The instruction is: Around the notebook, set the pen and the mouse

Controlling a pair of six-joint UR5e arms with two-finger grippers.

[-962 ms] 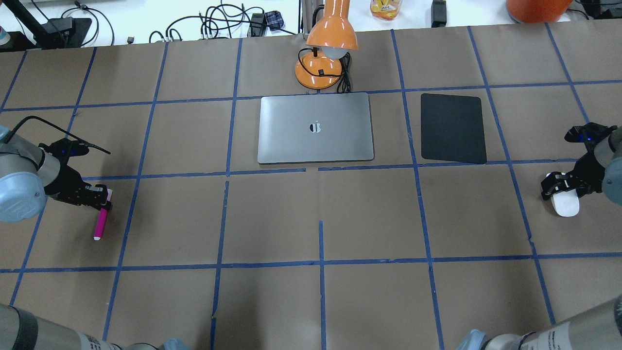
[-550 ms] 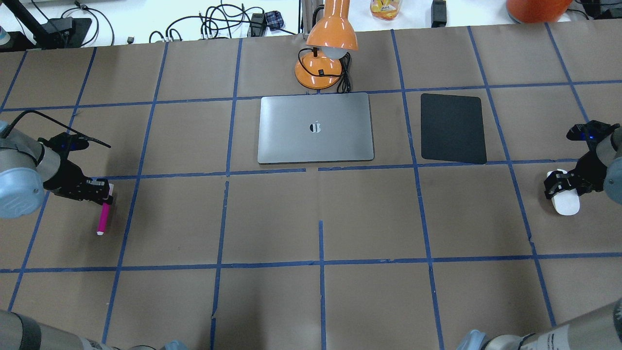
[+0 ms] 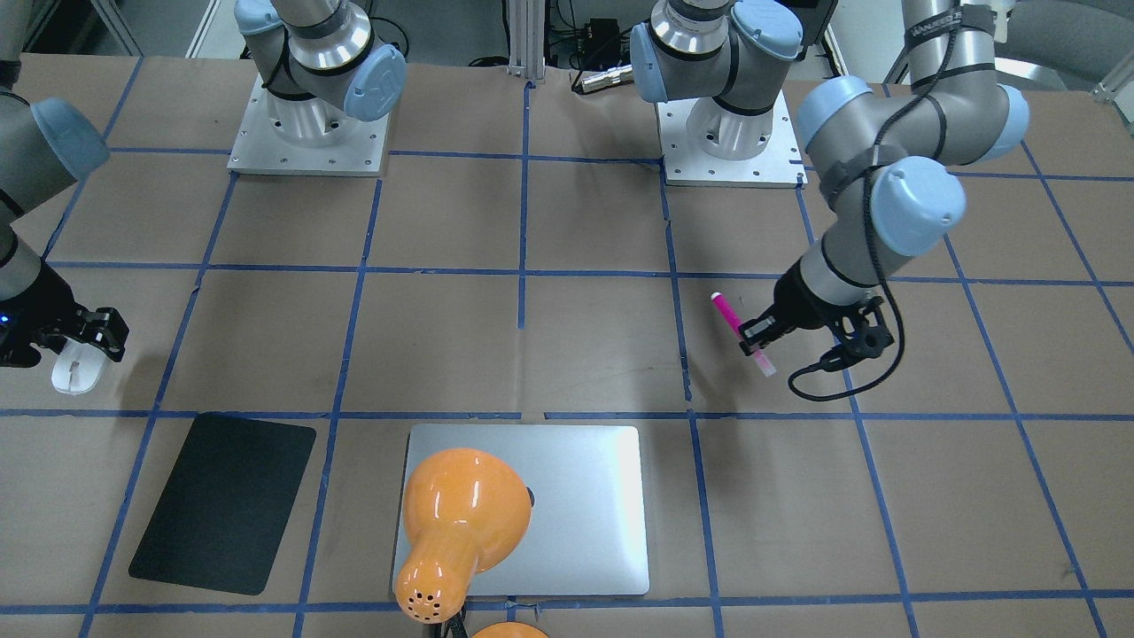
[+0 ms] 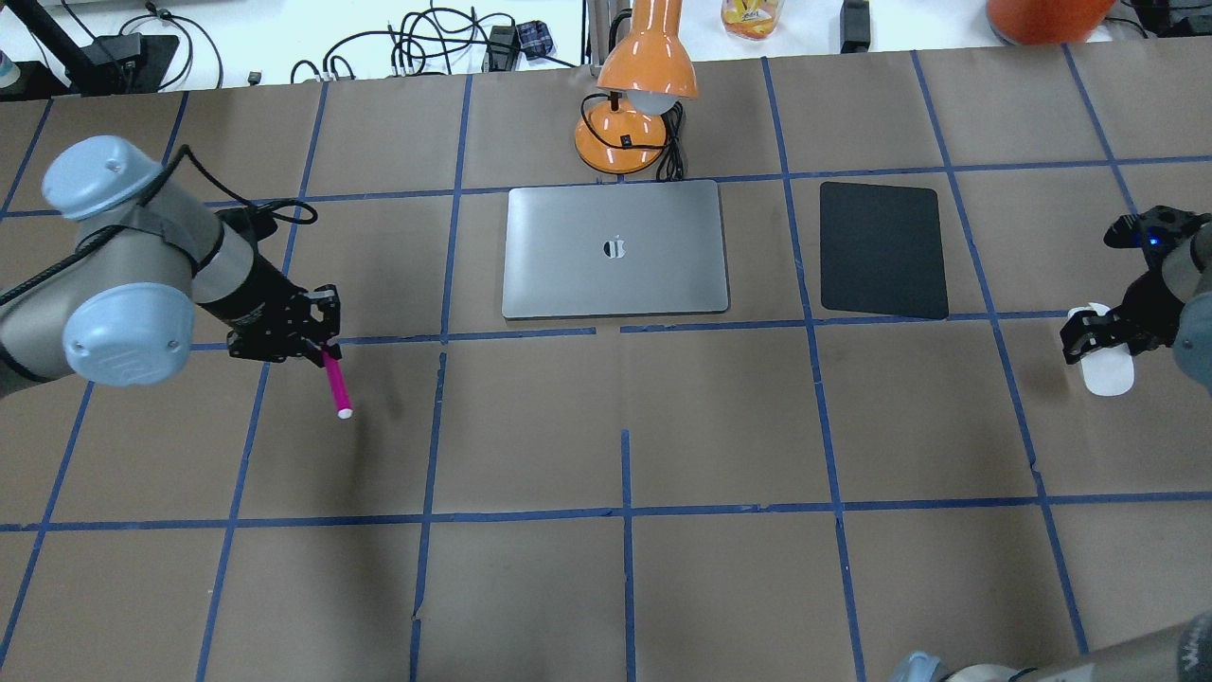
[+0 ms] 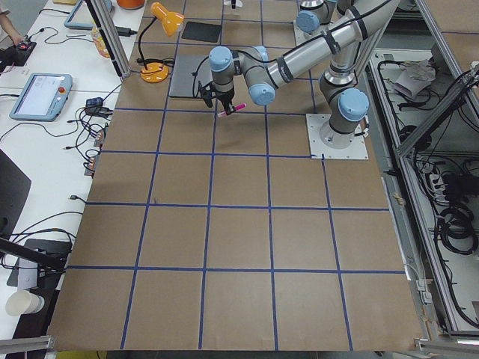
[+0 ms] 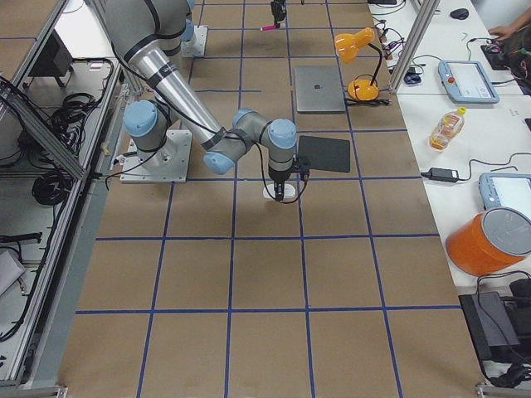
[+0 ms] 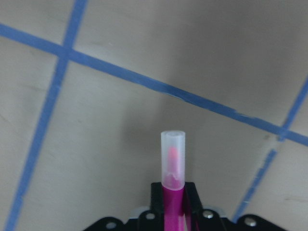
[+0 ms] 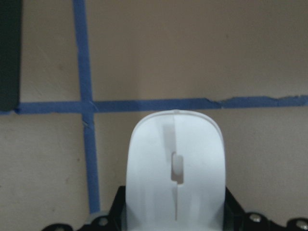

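Silver arms (image 3: 952,89), pale-blue joint caps (image 3: 917,206), seemingly black pincers (image 3: 753,338)

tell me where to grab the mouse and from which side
Across its narrow width, at the rear half, coming down from above. The mouse is a low, flat oval with long, nearly straight sides, so a pinch gets purchase there; its smooth top offers nothing. The right gripper pinches it that way, with the scroll-slit end sticking out in front.

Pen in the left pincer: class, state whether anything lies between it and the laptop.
Nothing visible does. Between the pen, held in the left pincer, and the laptop lie only brown paper and blue tape lines. The orange lamp stands beyond the laptop; the black pad lies on its far side.
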